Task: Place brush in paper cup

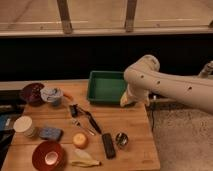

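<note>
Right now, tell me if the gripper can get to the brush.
Probably yes. The gripper hangs beside the green tray; the brush lies uncovered on the wooden table, with a silver utensil and a dark block close beside it.

The one view looks down at a slant from high above the near edge of the counter [135, 127], facing its far edge and the dark wall [75, 57] behind. It stands far enough back to take in both far corners, while the near edge meets the bottom of the frame. The arm [170, 82] enters from the right, its hand [127, 100] near the far right corner, just beside the green tray [106, 86].
</note>
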Action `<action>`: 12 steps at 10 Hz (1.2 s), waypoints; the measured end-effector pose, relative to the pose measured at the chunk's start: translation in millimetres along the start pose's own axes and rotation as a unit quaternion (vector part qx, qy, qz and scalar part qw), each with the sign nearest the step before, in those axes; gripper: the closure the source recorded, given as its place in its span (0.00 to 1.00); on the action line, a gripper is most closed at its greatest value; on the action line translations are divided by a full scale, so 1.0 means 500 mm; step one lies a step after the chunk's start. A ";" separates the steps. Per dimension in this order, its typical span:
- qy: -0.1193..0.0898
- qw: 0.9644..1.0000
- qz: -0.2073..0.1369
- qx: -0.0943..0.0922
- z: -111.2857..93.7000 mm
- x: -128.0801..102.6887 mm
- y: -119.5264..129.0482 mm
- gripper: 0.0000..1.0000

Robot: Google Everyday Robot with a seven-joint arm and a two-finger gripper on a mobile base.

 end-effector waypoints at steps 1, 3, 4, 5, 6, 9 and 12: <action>0.000 1.000 0.000 0.000 0.000 0.000 0.000 0.28; 0.000 1.000 0.000 0.000 0.000 0.000 0.000 0.28; -0.002 1.000 -0.002 0.000 -0.001 0.000 0.001 0.28; -0.009 1.000 -0.012 -0.005 -0.009 0.002 0.010 0.28; -0.015 0.999 -0.032 -0.006 -0.017 0.000 0.032 0.28; -0.036 0.995 -0.087 -0.015 -0.030 -0.041 0.128 0.28; -0.061 0.983 -0.171 -0.017 -0.047 -0.085 0.267 0.28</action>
